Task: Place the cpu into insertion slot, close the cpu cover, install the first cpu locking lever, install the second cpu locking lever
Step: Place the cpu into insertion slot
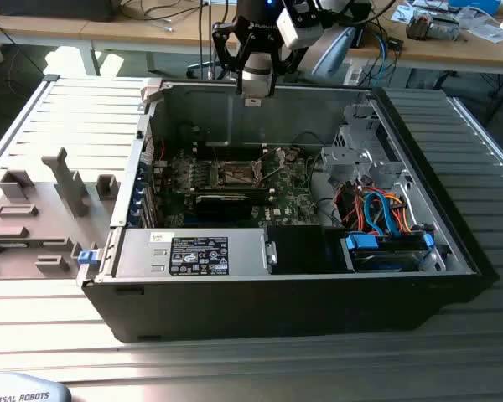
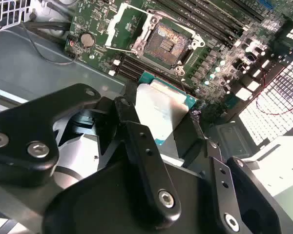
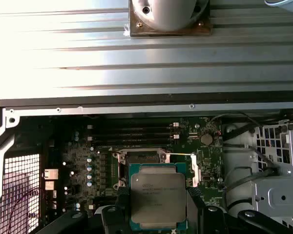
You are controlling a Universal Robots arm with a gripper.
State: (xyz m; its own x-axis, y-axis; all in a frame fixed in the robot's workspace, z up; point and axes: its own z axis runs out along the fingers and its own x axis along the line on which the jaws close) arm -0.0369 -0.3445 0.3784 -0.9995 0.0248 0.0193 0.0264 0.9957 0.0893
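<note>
Alignment mattered most here. You had the small flat square cpu with its silver-grey metal top [image 3: 157, 192] pinched by two opposite edges in the black gripper [image 3: 158, 214], held clear of the board. I'd judge it needed to sit level and square to the dark open socket [image 2: 168, 41] before any descent, since a tilted chip could bend the contacts. The thin silvery metal cpu cover [image 2: 112, 25] stood swung open beside the socket. In the exterior view the gripper [image 1: 256, 84] hung at twelve o'clock from the socket [image 1: 235, 173]. It pointed straight down near the back wall of the grey computer case [image 1: 235, 109], well above the green motherboard [image 1: 293, 201].
</note>
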